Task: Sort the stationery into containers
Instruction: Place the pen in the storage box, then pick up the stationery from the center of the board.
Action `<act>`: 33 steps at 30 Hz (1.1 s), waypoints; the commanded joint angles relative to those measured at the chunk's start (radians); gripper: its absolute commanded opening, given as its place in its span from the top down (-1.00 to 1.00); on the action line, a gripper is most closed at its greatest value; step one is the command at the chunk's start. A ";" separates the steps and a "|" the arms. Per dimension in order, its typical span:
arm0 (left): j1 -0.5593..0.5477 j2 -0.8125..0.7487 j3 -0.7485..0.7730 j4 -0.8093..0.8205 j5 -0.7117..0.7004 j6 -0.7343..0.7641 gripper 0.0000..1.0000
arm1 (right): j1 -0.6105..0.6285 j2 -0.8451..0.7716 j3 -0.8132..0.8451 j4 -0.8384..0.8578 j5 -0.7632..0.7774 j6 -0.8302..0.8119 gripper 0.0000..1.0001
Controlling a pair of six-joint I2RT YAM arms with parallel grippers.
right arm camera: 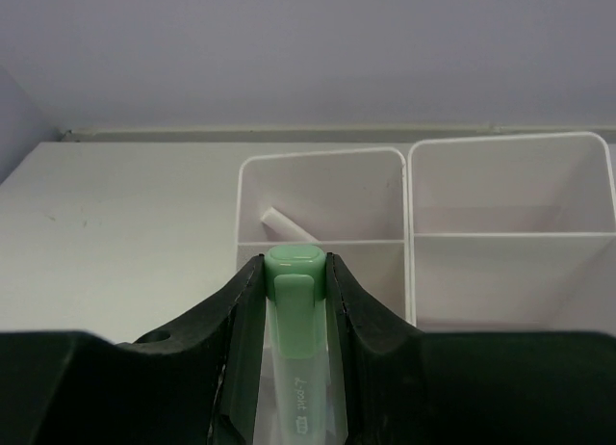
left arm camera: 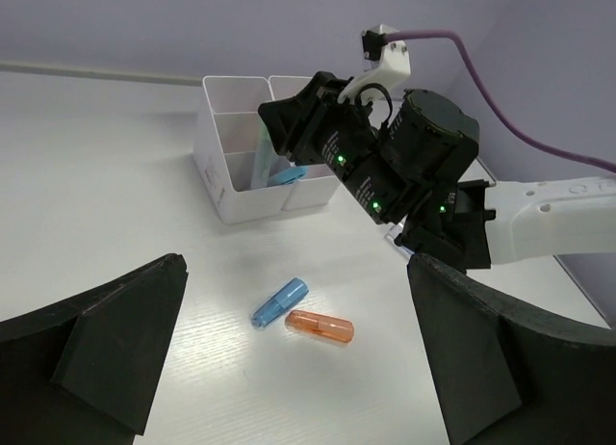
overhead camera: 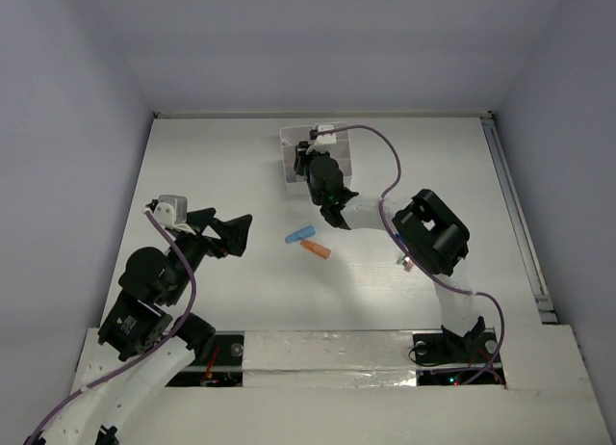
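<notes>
My right gripper (right arm camera: 295,272) is shut on a pale-green marker (right arm camera: 295,301), cap end forward, just above the near left compartment of the white organizer (right arm camera: 409,195). In the top view the right gripper (overhead camera: 310,164) hangs over the organizer (overhead camera: 346,161) at the table's back. A blue marker (left arm camera: 279,302) and an orange marker (left arm camera: 320,326) lie side by side on the table, ahead of my left gripper (left arm camera: 298,267). It is open and holds nothing. In the top view the left gripper (overhead camera: 236,235) is left of the blue marker (overhead camera: 296,236) and the orange marker (overhead camera: 316,249).
A small white stick (right arm camera: 289,225) leans in a back compartment. Something blue (left arm camera: 284,175) lies in a front compartment. The right arm (overhead camera: 433,233) stretches across the table's right half. A rail (overhead camera: 520,214) runs along the right edge.
</notes>
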 commanded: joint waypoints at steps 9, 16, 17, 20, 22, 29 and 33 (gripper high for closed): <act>0.063 0.027 -0.005 0.059 0.067 0.014 -0.98 | -0.005 -0.167 -0.082 -0.052 -0.060 0.003 -0.50; 0.081 0.025 -0.005 0.064 0.074 0.014 -0.98 | -0.005 -0.381 -0.132 -0.453 -0.287 0.038 -0.65; 0.081 0.025 -0.005 0.065 0.079 0.014 -0.98 | -0.005 -0.404 -0.142 -0.513 -0.321 0.073 -0.65; 0.090 0.028 -0.005 0.071 0.091 0.015 -0.98 | -0.005 -0.473 -0.187 -0.703 -0.494 0.131 -0.69; 0.099 0.035 -0.005 0.081 0.102 0.015 -0.98 | -0.005 -0.493 -0.223 -0.772 -0.644 0.159 -0.83; 0.121 0.050 -0.006 0.090 0.119 0.015 -0.98 | -0.005 -0.493 -0.364 -0.778 -0.786 0.268 -0.99; 0.130 0.053 -0.008 0.093 0.117 0.014 -0.98 | -0.005 -0.430 -0.375 -0.744 -0.794 0.299 -0.99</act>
